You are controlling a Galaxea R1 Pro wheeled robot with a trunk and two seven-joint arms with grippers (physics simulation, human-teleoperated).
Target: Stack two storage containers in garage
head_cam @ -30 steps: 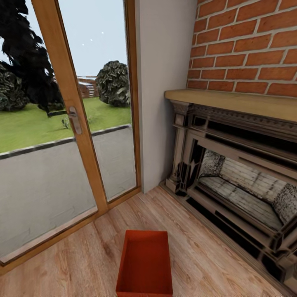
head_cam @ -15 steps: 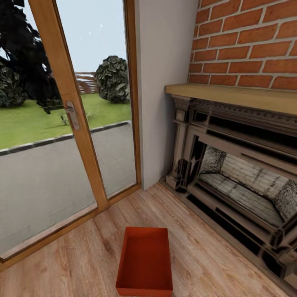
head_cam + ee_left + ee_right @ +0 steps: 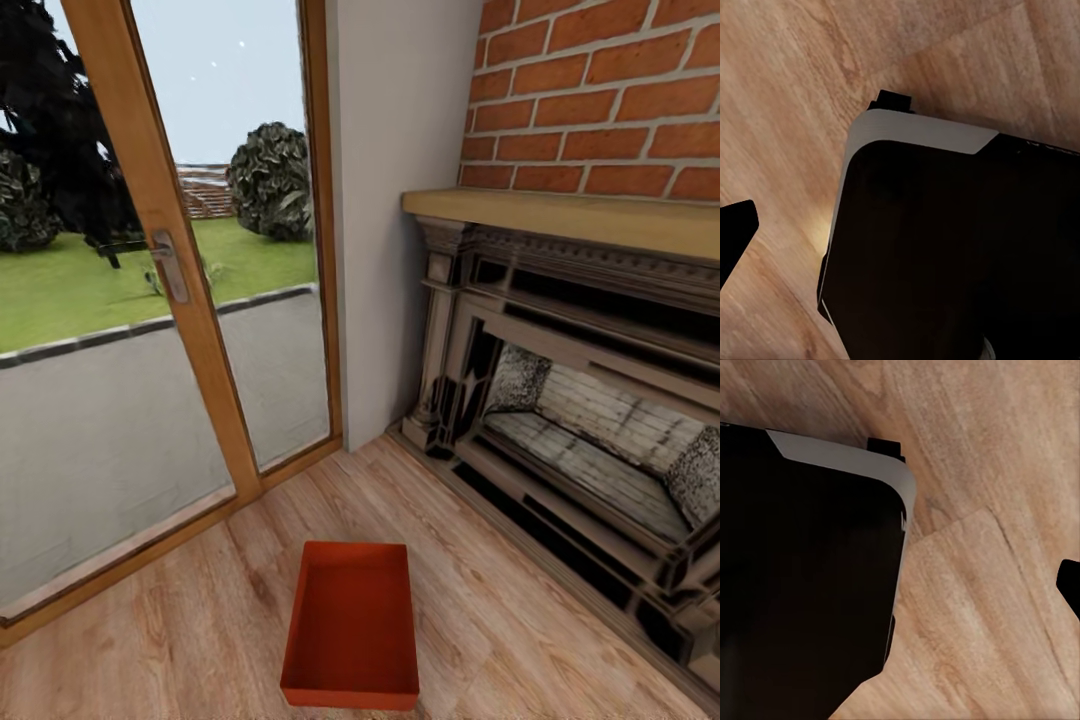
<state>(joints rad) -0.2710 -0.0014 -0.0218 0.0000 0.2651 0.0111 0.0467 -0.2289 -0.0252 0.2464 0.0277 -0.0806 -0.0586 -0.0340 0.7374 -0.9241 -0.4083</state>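
One red-orange open-top storage container (image 3: 351, 626) lies empty on the light wood plank floor (image 3: 200, 620) of the living room, low in the middle of the head view, in front of the brick fireplace (image 3: 590, 420). Nothing touches it. A dark fingertip (image 3: 735, 234) of my left gripper pokes in at the edge of the left wrist view, over wood floor and beside my black base (image 3: 945, 255). The right wrist view has a dark fingertip (image 3: 1070, 585) of my right gripper at its edge, again above bare planks. I cannot tell how the jaws of either stand.
A wood-framed glass door (image 3: 180, 300) with a metal handle stands at the left, with lawn and bushes outside. A white wall pier (image 3: 395, 220) separates it from the fireplace, whose hearth frame (image 3: 560, 560) juts onto the floor at the right.
The whole head view has shifted slightly, so the camera has moved. The container now sits a little higher in the picture with its near edge fully in view. It has not moved on the floor.
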